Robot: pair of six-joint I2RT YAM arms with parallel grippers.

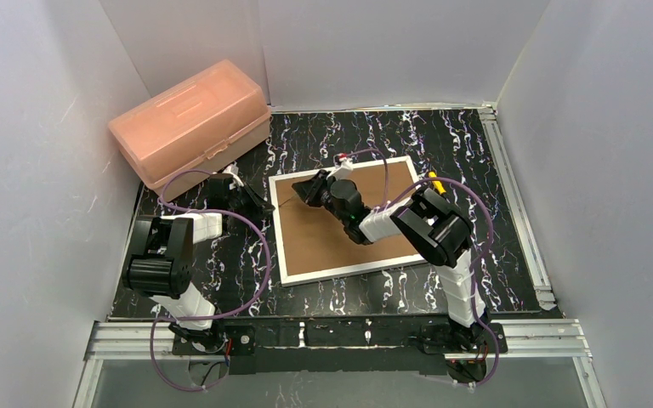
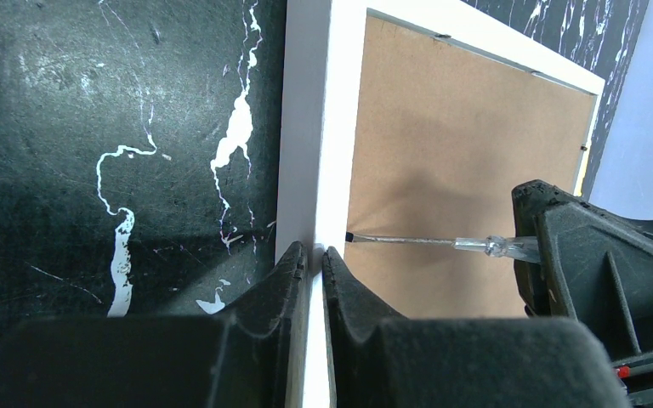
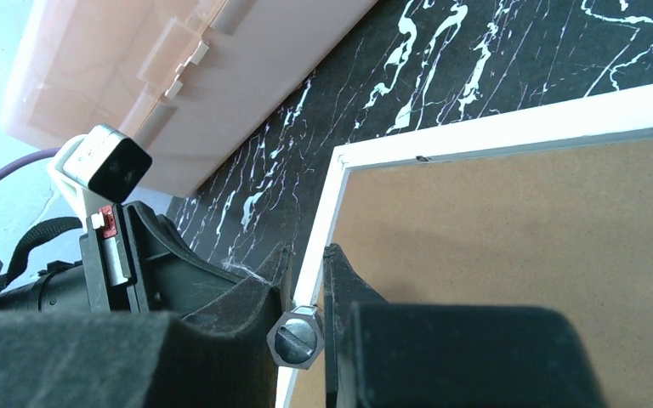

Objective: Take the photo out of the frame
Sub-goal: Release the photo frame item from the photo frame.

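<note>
A large flat white-bordered picture frame [image 1: 323, 242] lies back-up in the middle of the black white-veined marbled table [image 1: 497, 229], its brown fibreboard back facing the ceiling. The photo is hidden underneath.

The left gripper [image 2: 313, 255] comes in low from the left. Its jaws are closed to a narrow slit on the frame's left white border, which runs between the fingers. The right gripper [image 3: 308, 255] reaches across the board from the near right, clamped on a thin clear-handled metal screwdriver [image 2: 425, 243]. The blade tip rests at the seam where the board meets the left border, just beside the left fingers.

The frame's far-left corner sits near the translucent pink plastic lidded box [image 1: 191, 127]. Strips of table run along the frame's near and right edges, and white walls [image 1: 595, 127] close in left, right and behind.
</note>
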